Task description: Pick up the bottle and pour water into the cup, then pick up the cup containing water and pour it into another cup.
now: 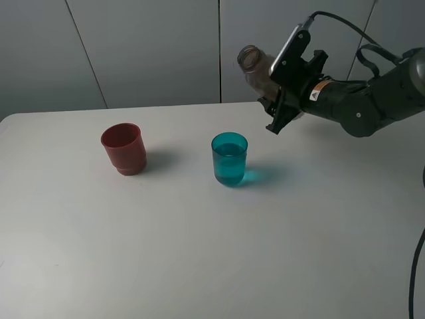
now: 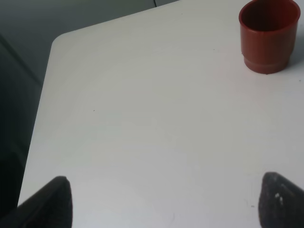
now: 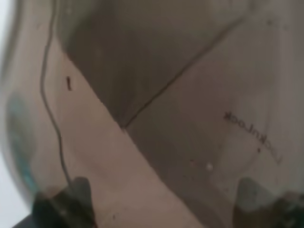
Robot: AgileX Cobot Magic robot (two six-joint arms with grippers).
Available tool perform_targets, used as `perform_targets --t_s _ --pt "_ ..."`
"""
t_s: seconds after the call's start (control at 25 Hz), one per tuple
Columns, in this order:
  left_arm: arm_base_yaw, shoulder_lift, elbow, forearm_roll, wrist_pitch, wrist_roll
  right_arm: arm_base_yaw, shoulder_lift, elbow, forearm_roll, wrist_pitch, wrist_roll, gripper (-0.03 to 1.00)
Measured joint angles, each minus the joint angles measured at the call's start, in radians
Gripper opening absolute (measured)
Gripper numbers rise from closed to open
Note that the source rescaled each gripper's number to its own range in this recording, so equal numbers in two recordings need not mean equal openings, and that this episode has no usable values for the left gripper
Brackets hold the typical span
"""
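Note:
The smoky bottle (image 1: 254, 66) hangs tilted in the air, its open neck pointing up and to the left. My right gripper (image 1: 277, 100) is shut on its body. It fills the right wrist view as a brown translucent wall, bottle (image 3: 156, 109), between the right gripper (image 3: 164, 199) fingers. The teal cup (image 1: 230, 158) stands upright below and left of the bottle, with water in it. No stream is falling. The dark red cup (image 1: 124, 148) stands upright further left, also seen as red cup (image 2: 269, 35). My left gripper (image 2: 164, 204) is open over bare table, far from that cup.
The white table (image 1: 199, 252) has a rounded far-left corner, with the table edge (image 2: 50, 95) close to my left gripper. Grey wall panels (image 1: 146, 46) stand behind it. A black cable (image 1: 415, 272) hangs at the right edge.

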Motion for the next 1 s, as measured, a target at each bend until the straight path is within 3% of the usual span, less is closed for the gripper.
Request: perform_targets --t_s 0.24,0.36,0.68,1.0 --pt "0.000 0.000 0.000 0.000 0.000 0.000 -0.075 0.040 0.000 -0.020 -0.074 0.337 0.02" --pt "0.000 0.000 0.000 0.000 0.000 0.000 -0.099 0.082 -0.002 -0.020 -0.111 0.429 0.02" --pt "0.000 0.000 0.000 0.000 0.000 0.000 -0.138 0.169 -0.083 -0.022 -0.119 0.594 0.02" --pt "0.000 0.000 0.000 0.000 0.000 0.000 -0.146 0.220 -0.136 -0.018 -0.124 0.631 0.02"
